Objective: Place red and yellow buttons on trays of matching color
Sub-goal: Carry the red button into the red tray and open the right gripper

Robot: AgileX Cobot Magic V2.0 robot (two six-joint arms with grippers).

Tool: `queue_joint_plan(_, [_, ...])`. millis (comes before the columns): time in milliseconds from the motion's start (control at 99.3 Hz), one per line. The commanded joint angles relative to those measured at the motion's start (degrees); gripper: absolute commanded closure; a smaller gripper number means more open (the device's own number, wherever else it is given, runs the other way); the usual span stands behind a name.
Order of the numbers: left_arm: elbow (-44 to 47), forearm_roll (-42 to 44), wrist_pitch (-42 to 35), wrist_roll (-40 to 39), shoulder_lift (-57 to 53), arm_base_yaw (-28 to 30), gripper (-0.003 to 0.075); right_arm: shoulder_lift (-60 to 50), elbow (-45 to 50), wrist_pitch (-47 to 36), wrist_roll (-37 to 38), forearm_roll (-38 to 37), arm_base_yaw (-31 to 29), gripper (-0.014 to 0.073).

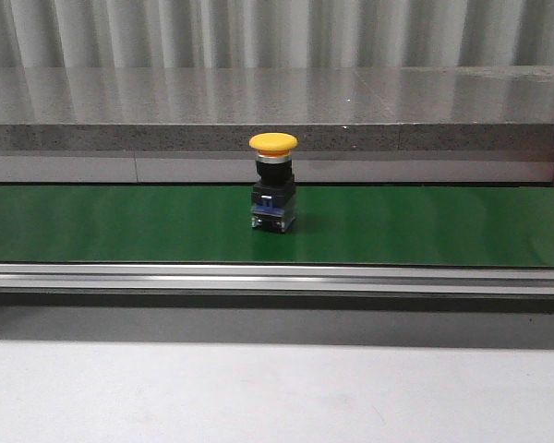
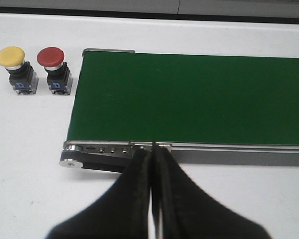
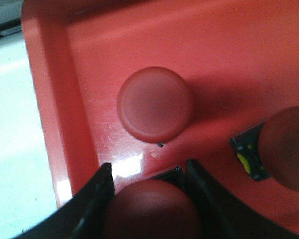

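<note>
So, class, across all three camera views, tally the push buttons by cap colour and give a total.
Yellow buttons: 2 (on the belt; beside the belt)
Red buttons: 4 (beside the belt; in the red tray)
Total: 6

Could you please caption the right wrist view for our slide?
Right gripper holding a red button over the red tray, beside two more.

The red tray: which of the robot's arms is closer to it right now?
The right. Its end effector is down inside the red tray, fingers around a red button. The left end effector hangs shut by the green conveyor belt, no tray in its view.
</note>
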Motion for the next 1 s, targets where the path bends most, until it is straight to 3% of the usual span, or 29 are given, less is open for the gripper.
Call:
queue_joint_plan(0, [-1.52,-0.78,-3.49,-0.1,0.14,-0.47,0.0739,-2.57,-1.87,-3.6,-0.04,0.86,-0.7,0.0559])
queue_joint_plan(423, [-1.52,-0.78,-3.49,-0.1,0.14,-0.47,0.0739,0.59,-1.87,-3.29,-0.04,0.86,-1.19,0.0547])
queue_joint_plan(514, [-1.52,-0.78,-3.49,-0.1,0.14,-0.47,0.0739,0.59,-1.94,-2.91,-0.04,0.86,-1.19,0.0466])
queue_joint_plan(665, [-1.52,-0.78,-3.49,-0.1,0.14,-0.47,0.0739,0.59,-2.41,-0.8,-0.04,0.86,-1.19,0.0195])
queue_joint_plan(735, [-1.52,-0.78,-3.49,-0.1,0.14,-0.47,0.0739,0.48,-2.88,0.56,-0.04,0.86,-1.19,0.0118])
queue_joint_plan(987, [-1.52,-0.78,-3.49,-0.1,0.14,-0.47,0.0739,-3.76,-3.21,4.07,-0.04,0.64,-2.2,0.0098])
